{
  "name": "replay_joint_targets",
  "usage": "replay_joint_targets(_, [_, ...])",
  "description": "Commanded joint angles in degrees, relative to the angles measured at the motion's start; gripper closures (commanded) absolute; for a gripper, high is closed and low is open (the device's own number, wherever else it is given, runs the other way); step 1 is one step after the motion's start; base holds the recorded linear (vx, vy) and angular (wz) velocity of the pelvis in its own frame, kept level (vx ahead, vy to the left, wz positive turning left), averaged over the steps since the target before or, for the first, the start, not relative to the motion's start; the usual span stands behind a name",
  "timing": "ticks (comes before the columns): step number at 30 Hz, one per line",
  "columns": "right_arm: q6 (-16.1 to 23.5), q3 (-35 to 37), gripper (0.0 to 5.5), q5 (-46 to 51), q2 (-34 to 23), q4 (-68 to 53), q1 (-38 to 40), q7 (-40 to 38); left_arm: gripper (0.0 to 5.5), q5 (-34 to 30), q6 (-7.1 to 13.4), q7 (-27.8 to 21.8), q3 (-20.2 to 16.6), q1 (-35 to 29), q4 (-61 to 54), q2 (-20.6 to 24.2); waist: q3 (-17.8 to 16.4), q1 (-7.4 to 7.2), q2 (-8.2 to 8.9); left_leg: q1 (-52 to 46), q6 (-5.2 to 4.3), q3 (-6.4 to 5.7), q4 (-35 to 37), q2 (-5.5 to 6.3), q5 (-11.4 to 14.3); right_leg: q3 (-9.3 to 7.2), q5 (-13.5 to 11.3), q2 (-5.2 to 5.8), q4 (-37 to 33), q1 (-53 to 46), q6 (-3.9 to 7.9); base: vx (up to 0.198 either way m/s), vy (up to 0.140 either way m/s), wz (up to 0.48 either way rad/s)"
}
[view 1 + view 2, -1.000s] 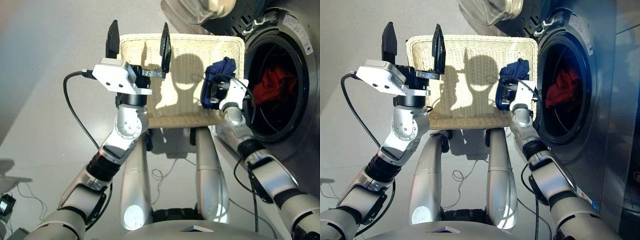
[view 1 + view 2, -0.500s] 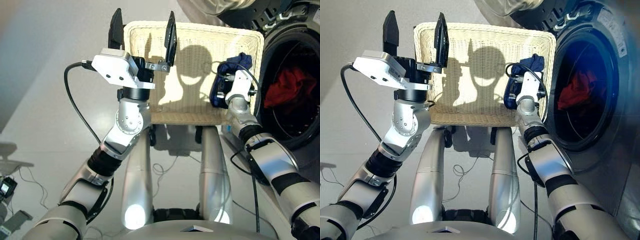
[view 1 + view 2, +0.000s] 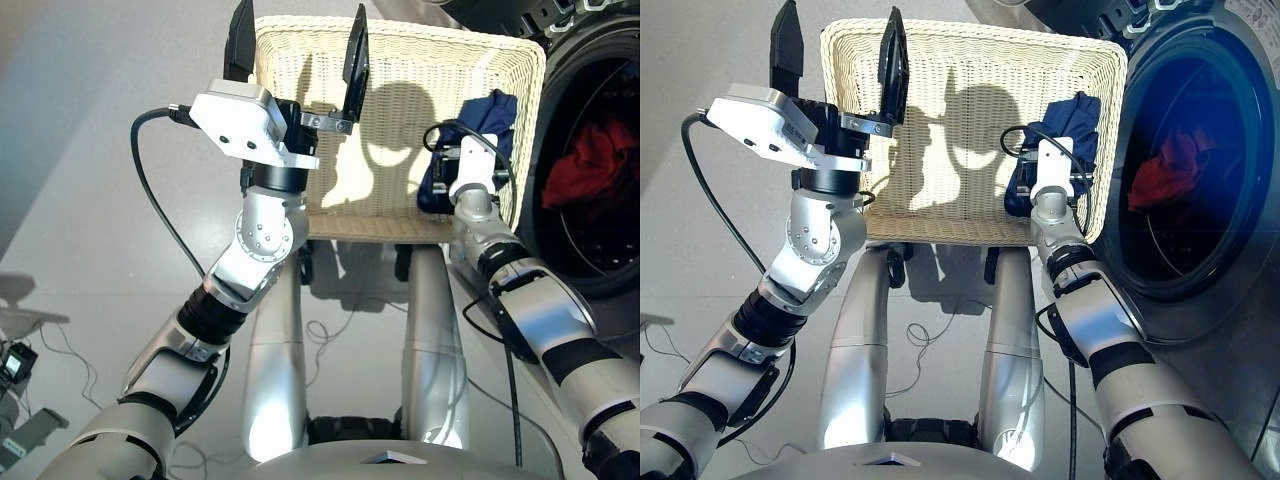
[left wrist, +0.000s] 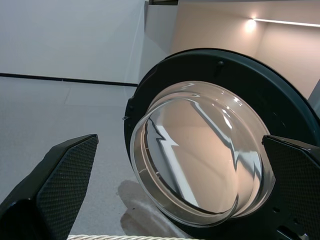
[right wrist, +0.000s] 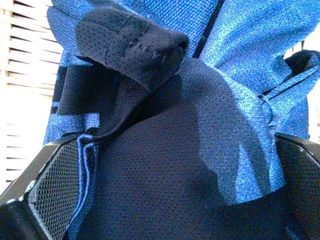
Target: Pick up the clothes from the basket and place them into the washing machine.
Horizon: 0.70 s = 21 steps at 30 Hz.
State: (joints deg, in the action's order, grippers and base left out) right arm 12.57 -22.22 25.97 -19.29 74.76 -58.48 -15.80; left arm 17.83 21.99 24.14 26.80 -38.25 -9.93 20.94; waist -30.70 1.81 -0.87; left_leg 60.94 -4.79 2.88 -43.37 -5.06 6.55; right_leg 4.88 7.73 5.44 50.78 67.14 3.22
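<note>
The pale wicker basket (image 3: 400, 190) lies ahead of me. A navy blue garment (image 3: 482, 128) is bunched against its right wall. My right gripper (image 3: 441, 180) is down on this garment's near end. In the right wrist view its fingers (image 5: 55, 185) stand wide open with the navy cloth (image 5: 190, 150) filling the space between them. My left gripper (image 3: 297, 48) is raised over the basket's left side, open and holding nothing. The washing machine (image 3: 1240, 330) stands at the right with its porthole open and a coral-red garment (image 3: 1165, 175) inside. The black garment is not in view.
The machine's glass door (image 4: 200, 155) hangs open beyond the basket's far edge. Loose cables (image 3: 330, 340) lie on the grey floor under the basket. Small devices (image 3: 15, 370) sit at the far left on the floor.
The camera has moved, shifting the whole picture. My right gripper stays at the navy garment in the basket's right side. The left gripper remains raised and open.
</note>
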Motion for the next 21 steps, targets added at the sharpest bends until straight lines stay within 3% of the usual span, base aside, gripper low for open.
replay_joint_targets(1, [-0.6, 0.6, 0.0, 2.1, 0.1, 3.1, -0.7, -0.1, 0.0, -2.0, 1.7, 0.1, -1.8, -1.0, -7.8, -0.4, 0.9, 0.24, -3.62, 0.0, 1.84, 2.24, -5.2, -0.01, 5.6, -1.86, 1.3, -0.16, -1.9, -3.0, 1.48, 0.0, 0.0, 0.0])
replay_joint_targets(9, [-1.0, 1.3, 0.0, 2.6, -2.2, 4.6, -2.2, -0.6, 0.0, -1.6, 1.6, 0.2, -2.3, 0.1, -8.7, 0.6, 0.9, 0.32, -3.93, 0.6, 1.76, 2.31, -5.2, 0.13, 5.6, -1.81, 1.1, 0.02, -1.8, -2.3, 1.45, 0.0, 0.0, 0.0])
replay_joint_targets(10, [-1.0, 1.1, 2.22, 2.7, -2.4, 4.4, -2.3, -0.4, 0.0, -1.5, 1.6, 0.1, -2.3, 0.1, -8.8, 0.6, 0.9, 0.3, -3.97, 0.6, 1.76, 2.37, -5.1, 0.07, 5.5, -1.84, 1.0, 0.02, -1.9, -2.1, 1.4, 0.0, 0.0, 0.0])
replay_joint_targets(11, [-0.9, 0.9, 5.5, 2.7, -2.5, 4.2, -2.4, -0.5, 0.0, -1.4, 1.6, 0.1, -2.3, 0.1, -8.8, 0.7, 0.9, 0.25, -3.93, 0.7, 1.8, 2.37, -5.1, 0.08, 5.4, -1.82, 0.9, 0.02, -2.0, -2.1, 1.34, 0.0, 0.0, 0.0])
replay_joint_targets(21, [1.6, 0.3, 5.5, 5.5, -1.4, -0.7, -0.7, -0.3, 0.0, -1.0, 1.5, 0.6, -3.2, 0.5, -9.4, 1.2, 0.9, -0.23, -2.98, 0.0, 1.88, 2.24, -4.0, 0.14, 4.9, -1.84, 0.6, -0.09, -3.1, -2.8, 1.1, 0.0, 0.0, 0.0])
